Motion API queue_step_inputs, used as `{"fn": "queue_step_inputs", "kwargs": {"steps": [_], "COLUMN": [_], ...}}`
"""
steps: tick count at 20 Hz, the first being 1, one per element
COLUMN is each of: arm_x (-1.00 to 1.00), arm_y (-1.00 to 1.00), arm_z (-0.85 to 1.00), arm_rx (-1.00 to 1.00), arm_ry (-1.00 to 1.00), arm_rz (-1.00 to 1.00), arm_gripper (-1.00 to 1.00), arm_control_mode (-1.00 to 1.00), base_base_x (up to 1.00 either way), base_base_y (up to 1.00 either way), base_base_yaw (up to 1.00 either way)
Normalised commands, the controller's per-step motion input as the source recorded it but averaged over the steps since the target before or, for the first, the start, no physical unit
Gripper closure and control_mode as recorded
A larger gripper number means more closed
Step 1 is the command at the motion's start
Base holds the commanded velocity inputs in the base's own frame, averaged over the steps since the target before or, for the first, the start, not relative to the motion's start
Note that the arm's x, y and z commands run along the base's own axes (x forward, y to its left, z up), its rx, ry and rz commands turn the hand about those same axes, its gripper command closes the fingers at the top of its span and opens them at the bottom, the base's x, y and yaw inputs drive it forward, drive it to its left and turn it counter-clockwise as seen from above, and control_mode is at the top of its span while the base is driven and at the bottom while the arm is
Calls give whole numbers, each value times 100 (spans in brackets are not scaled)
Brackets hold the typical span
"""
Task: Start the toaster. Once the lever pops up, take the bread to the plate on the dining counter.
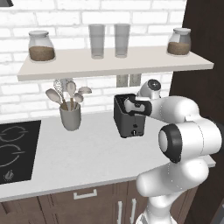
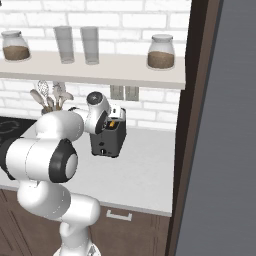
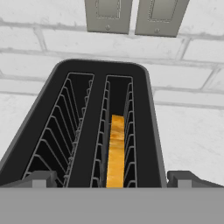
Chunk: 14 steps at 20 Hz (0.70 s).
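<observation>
I held the fingers (image 3: 112, 180) spread wide above the toaster (image 3: 100, 127); the bread (image 3: 116, 153) sat in its right slot.

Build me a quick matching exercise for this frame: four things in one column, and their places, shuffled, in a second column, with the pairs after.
Things:
1. bread
2. utensil cup
3. two glasses
4. wall plates

Places:
A. on the shelf, between the two jars
B. on the brick wall behind the toaster
C. in the toaster's right-hand slot, as the hand view shows it
D. on the counter, between the cooktop and the toaster

Pairs: 1-C, 2-D, 3-A, 4-B
</observation>
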Motion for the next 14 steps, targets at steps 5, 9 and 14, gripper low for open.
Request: {"fn": "queue_step_inputs", "kwargs": {"steps": [5,9,14], "arm_x": [0,0,0], "arm_y": [0,0,0], "arm_z": [0,0,0], "arm_rx": [0,0,0], "arm_ry": [0,0,0], "arm_rz": [0,0,0], "arm_gripper": [-100,-100,-100], "arm_control_mode": [-100,-100,-100], "base_base_x": [0,0,0], "base_base_y": [0,0,0], "base_base_yaw": [0,0,0]}}
